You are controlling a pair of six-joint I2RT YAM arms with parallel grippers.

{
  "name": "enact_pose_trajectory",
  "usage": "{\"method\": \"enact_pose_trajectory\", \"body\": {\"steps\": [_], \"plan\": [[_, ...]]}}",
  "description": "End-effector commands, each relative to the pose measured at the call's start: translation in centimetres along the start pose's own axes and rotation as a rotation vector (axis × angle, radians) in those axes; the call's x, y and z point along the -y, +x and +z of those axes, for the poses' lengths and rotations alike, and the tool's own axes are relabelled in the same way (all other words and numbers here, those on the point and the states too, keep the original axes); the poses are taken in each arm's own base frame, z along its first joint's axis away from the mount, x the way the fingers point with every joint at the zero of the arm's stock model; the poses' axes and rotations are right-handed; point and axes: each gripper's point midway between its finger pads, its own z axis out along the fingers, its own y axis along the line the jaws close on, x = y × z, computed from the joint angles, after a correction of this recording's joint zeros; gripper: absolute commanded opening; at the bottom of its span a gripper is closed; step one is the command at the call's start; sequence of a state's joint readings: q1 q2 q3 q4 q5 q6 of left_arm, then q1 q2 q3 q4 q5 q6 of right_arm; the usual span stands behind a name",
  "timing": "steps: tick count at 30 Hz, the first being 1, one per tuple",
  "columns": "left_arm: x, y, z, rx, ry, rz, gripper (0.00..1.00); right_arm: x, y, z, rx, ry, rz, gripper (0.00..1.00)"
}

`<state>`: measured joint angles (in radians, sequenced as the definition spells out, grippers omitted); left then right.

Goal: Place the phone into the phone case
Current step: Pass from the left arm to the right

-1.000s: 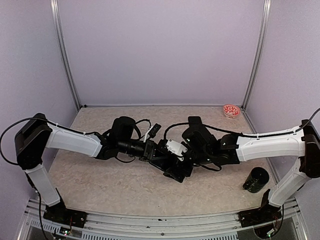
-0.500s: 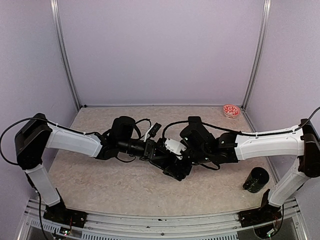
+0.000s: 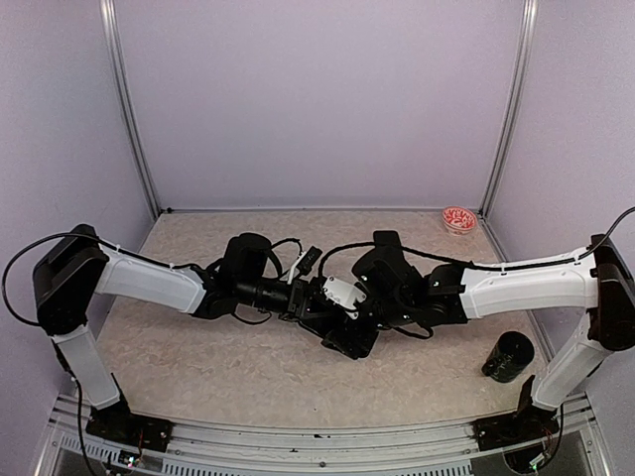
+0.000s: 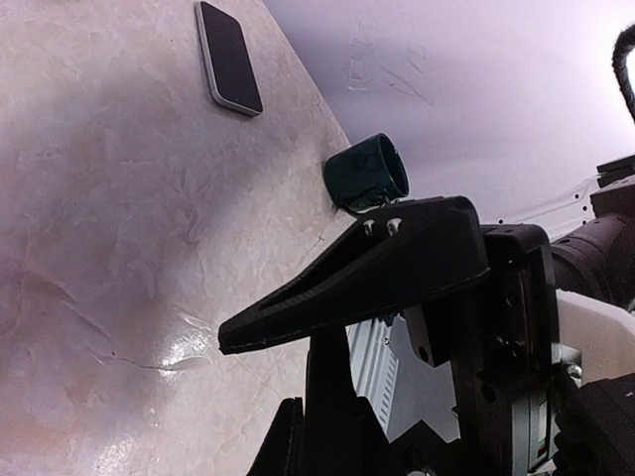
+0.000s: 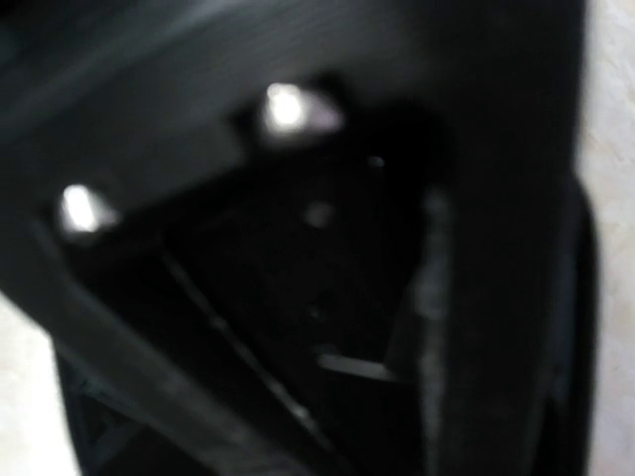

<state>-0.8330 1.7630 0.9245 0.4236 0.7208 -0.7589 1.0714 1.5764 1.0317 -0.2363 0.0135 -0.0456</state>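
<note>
My left gripper [image 3: 316,302] is at the middle of the table, shut on a thin black phone case [image 4: 332,397] that I see edge-on between its fingers. My right gripper [image 3: 344,332] is pressed up against it from the right. One of its black wedge-shaped fingers [image 4: 397,258] crosses just above the case. The right wrist view is dark and blurred, so its jaws do not show. The phone [image 4: 228,58], a dark slab with a pale rim, lies flat on the table well beyond both grippers. The right arm hides it in the top view.
A dark cylindrical cup [image 3: 509,357] stands upright near the front right, by the right arm's base. A small red-and-white dish [image 3: 458,218] sits in the back right corner. Purple walls close off three sides of the table [image 3: 198,367].
The right arm has edged a little to the left, bringing its gripper closer against the left gripper and the case. The left arm has edged slightly to the right.
</note>
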Motion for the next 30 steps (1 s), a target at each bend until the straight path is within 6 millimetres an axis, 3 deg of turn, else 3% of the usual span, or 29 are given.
{"method": "enact_pose_trajectory", "body": {"steps": [1,4,10,19,25,30], "plan": [[2.5,-0.9,0.4,0.016,0.077,0.057,0.00,0.0,-1.2,0.1,0.022,0.009,0.014,0.85],[2.5,-0.9,0.4,0.017,0.077,0.058,0.00,0.0,-1.2,0.1,0.023,0.006,0.017,0.79],[2.3,-0.7,0.3,0.016,0.073,0.056,0.00,-0.1,-1.7,-0.4,0.046,0.003,0.019,0.78],[2.3,-0.5,0.2,0.018,0.073,0.054,0.00,0.6,-1.1,-0.5,0.024,0.041,0.026,0.98],[2.2,-0.5,0.2,0.017,0.071,0.056,0.00,0.9,-1.4,-1.0,0.036,0.046,0.023,0.98],[2.0,-0.4,0.3,0.014,0.069,0.051,0.00,1.1,-1.0,-0.8,0.023,0.054,0.020,0.92]]}}
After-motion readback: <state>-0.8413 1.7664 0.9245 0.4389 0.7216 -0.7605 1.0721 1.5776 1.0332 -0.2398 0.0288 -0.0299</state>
